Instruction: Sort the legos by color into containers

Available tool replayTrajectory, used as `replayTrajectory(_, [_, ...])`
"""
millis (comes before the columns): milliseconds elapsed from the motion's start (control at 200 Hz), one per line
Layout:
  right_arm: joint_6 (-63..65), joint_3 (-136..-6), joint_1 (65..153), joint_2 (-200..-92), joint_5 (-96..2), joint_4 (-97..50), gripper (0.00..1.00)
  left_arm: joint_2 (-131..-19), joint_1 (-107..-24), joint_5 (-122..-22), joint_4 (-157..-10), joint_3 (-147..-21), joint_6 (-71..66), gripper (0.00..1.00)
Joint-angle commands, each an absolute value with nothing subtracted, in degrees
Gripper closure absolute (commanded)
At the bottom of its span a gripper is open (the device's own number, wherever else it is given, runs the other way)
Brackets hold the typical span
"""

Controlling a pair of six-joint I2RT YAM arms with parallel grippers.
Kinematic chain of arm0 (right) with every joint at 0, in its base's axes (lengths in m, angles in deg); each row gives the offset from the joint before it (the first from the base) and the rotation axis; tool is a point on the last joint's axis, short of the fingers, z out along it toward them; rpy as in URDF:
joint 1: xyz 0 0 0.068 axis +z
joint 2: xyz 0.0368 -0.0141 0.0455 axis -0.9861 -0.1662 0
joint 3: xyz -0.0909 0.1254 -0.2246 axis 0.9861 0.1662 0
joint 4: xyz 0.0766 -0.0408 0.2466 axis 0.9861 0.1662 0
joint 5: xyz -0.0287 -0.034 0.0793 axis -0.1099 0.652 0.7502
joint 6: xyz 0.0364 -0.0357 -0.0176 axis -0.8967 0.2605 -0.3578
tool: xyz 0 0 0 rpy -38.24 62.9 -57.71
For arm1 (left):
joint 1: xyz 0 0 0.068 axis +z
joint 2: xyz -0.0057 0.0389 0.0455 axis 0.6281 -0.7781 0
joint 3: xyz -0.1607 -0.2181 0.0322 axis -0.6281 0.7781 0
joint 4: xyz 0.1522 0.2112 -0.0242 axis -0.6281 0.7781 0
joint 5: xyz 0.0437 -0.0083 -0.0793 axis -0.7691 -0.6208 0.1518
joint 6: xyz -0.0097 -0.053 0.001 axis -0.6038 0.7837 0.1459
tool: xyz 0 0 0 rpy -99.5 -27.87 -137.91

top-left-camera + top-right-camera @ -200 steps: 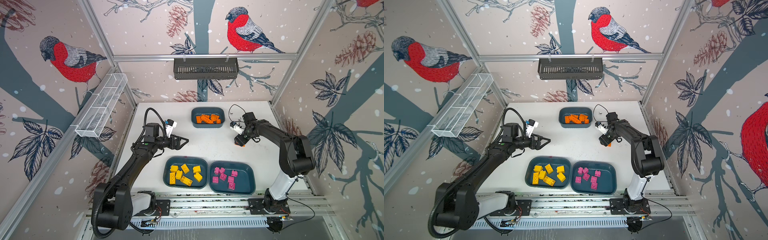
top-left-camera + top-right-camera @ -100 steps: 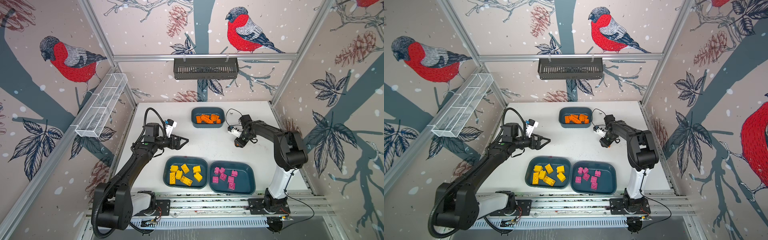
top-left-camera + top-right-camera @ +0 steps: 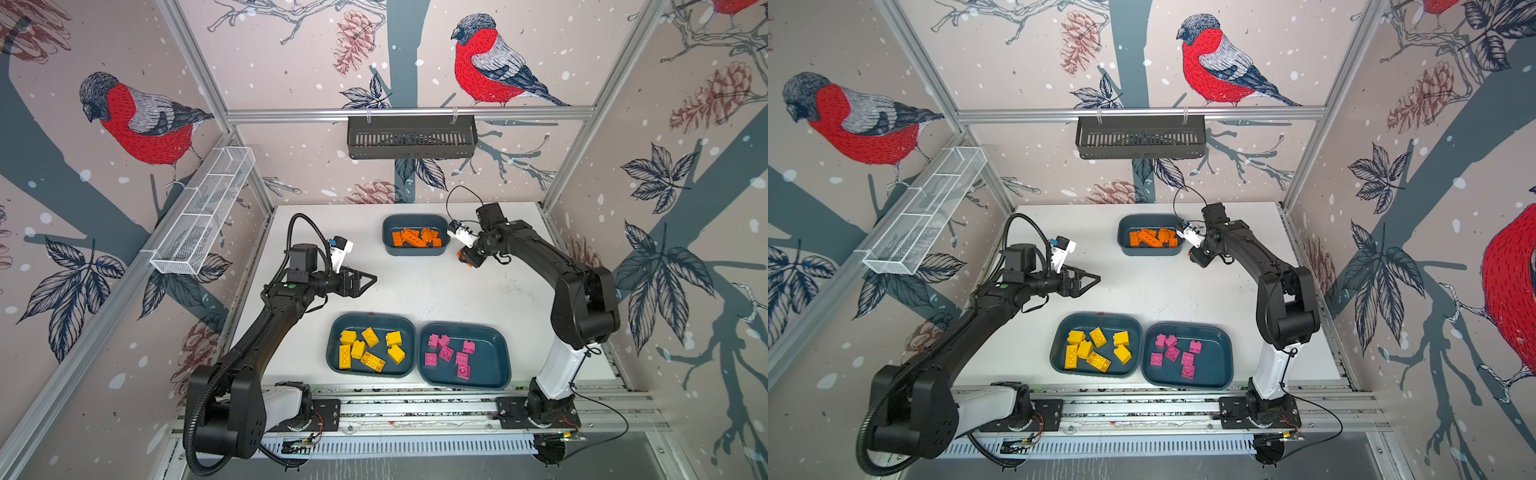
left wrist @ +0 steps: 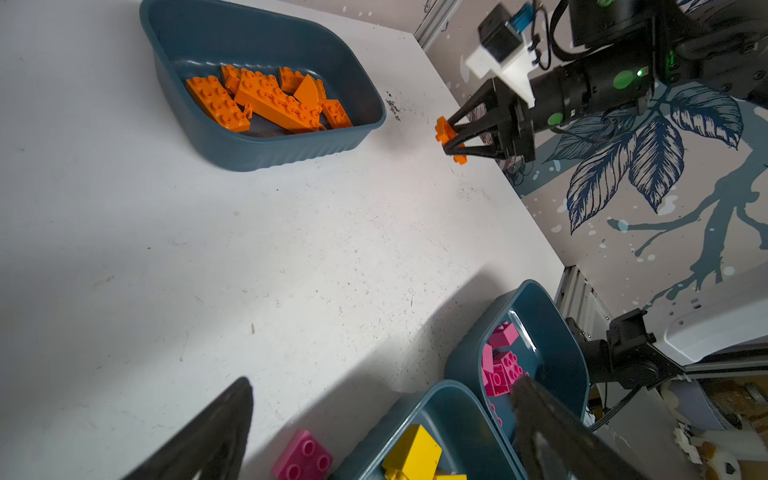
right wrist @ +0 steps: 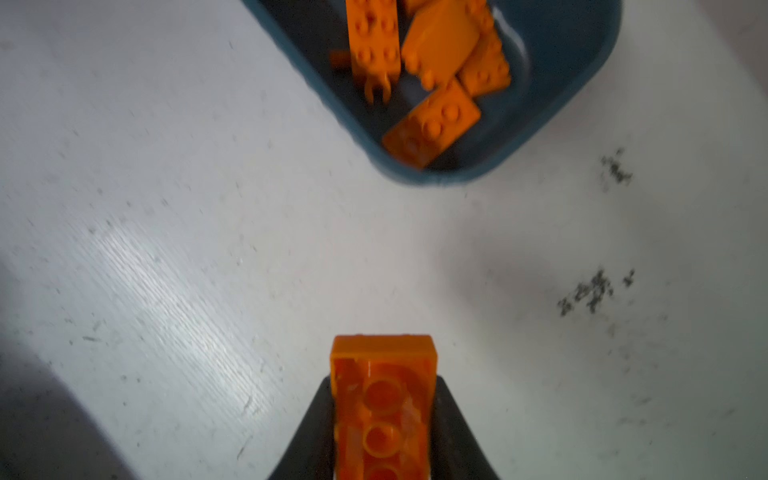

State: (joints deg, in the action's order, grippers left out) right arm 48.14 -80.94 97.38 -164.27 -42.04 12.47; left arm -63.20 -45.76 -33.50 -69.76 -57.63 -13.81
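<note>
My right gripper (image 3: 466, 258) (image 5: 382, 386) is shut on an oblong orange lego (image 5: 384, 357) (image 4: 446, 132), held just above the table to the right of the small deep container (image 3: 415, 217), where several orange legos (image 3: 415, 237) lie. My left gripper (image 3: 372, 277) (image 4: 382, 382) hovers open and empty over the table's left-middle. Near the front, one wide container (image 3: 370, 318) holds several yellow legos (image 3: 370, 349). The wide container beside it (image 3: 461, 326) holds several pink ones (image 3: 451, 357). One pink lego (image 4: 302, 457) lies on the table next to the yellow container.
A black slotted basket (image 3: 411, 137) hangs on the back wall and a white wire mesh basket (image 3: 203, 212) on the left wall. The arms' rail (image 3: 415, 409) runs along the table's front edge. Dark crumbs (image 5: 590, 291) speckle the table near my right gripper.
My right gripper has shut on the orange lego and moved back and leftward, closer to the container of orange legos. The left arm has not moved.
</note>
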Motion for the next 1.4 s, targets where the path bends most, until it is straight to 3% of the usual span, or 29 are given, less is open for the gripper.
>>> replayTrajectory(0, [42.9,-87.0,99.5,-167.9,-36.7,6.8,0.76,-63.8,-45.5,-32.7,-70.1,-58.6,-15.2,0.04])
replayTrajectory(305, [38.0,-110.1,103.0,-188.0,-42.4,7.2,0.72,-64.8,-45.5,-34.4,-69.1,-59.9,-16.1,0.04])
replayTrajectory(395, [38.3,-114.6,103.7,-192.2,-46.4,8.1,0.6,-65.3,-45.6,-35.3,-67.5,-60.7,-16.8,0.05])
replayTrajectory(450, [38.7,-116.1,104.1,-193.7,-48.3,8.6,0.43,-65.6,-45.6,-35.9,-66.2,-61.3,-17.2,0.05])
replayTrajectory(490, [38.9,-116.6,104.1,-194.2,-49.2,8.8,0.37,-65.8,-45.6,-36.1,-65.7,-61.4,-17.4,0.05])
replayTrajectory(595, [38.0,-116.5,104.0,-193.6,-48.6,9.3,0.28,-66.0,-45.6,-36.6,-65.5,-61.4,-17.1,0.05])
replayTrajectory(801, [34.6,-108.1,101.9,-185.0,-40.0,9.4,0.21,-67.6,-47.2,-38.1,-64.8,-62.7,-15.5,0.06])
replayTrajectory(1131, [29.2,-75.1,97.5,-158.7,-21.3,6.3,0.15,-72.9,-55.9,-43.2,-63.8,-64.9,-10.2,0.07])
replayTrajectory(1271, [26.5,-60.7,95.8,-147.0,-17.9,0.2,0.0,-75.3,-59.3,-46.8,-63.8,-65.7,-7.8,0.07])
replayTrajectory(1391, [25.1,-52.9,94.7,-140.2,-17.9,-2.2,0.01,-78.4,-62.2,-50.8,-62.4,-67.1,-5.7,0.08])
